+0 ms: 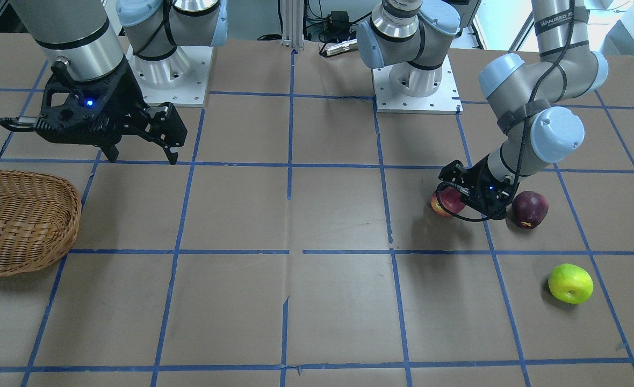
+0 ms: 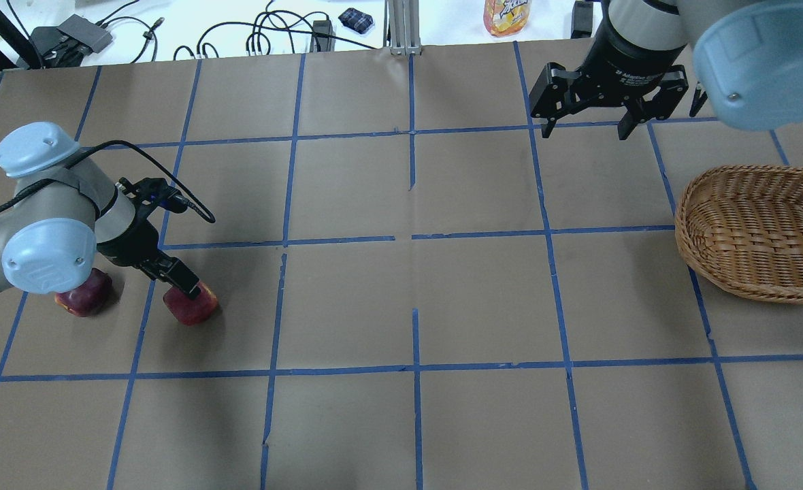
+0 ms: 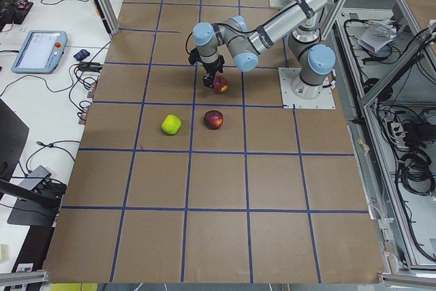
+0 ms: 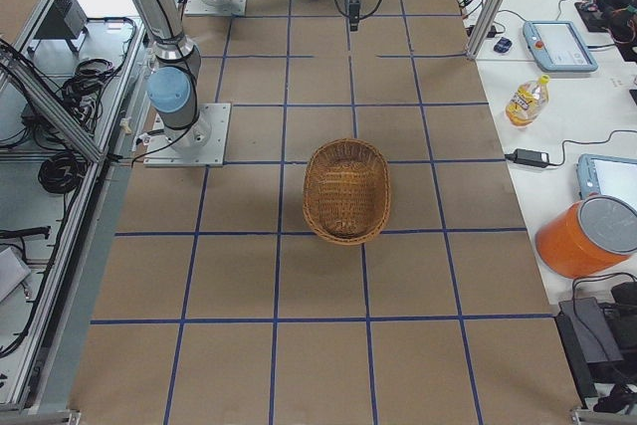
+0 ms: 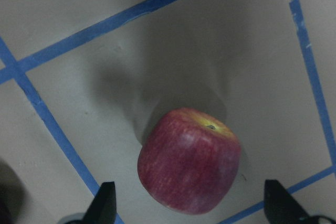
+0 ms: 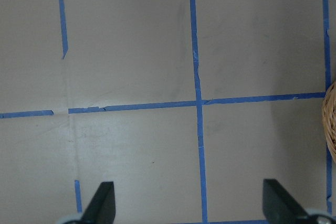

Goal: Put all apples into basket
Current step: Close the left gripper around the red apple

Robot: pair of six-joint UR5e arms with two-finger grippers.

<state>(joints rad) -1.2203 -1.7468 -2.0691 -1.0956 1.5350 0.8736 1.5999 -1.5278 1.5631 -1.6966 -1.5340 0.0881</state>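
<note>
The left gripper (image 5: 191, 205) hangs right over the red, streaky-skinned apple (image 5: 189, 169), its fingers (image 5: 106, 201) spread with worktop showing on both sides of the fruit, so nothing is pinched yet. The apple sits between the two tips and a little ahead of them; being round, it has no long axis to line up with, and the grasp looks to turn on coming straight down. The left arm is much the nearer to all the fruit.

The right gripper (image 2: 585, 131), also spread and empty, hovers by the shallow light-brown wicker basket (image 2: 748, 224) at the far right end of the brown papered worktop (image 2: 408, 299) — well apart from the apples.

The front-facing view shows the dark maroon apple (image 1: 530, 209) just beside the left gripper and the yellow-green apple (image 1: 570, 283) farther out; overhead, the arm half covers the maroon one.
</note>
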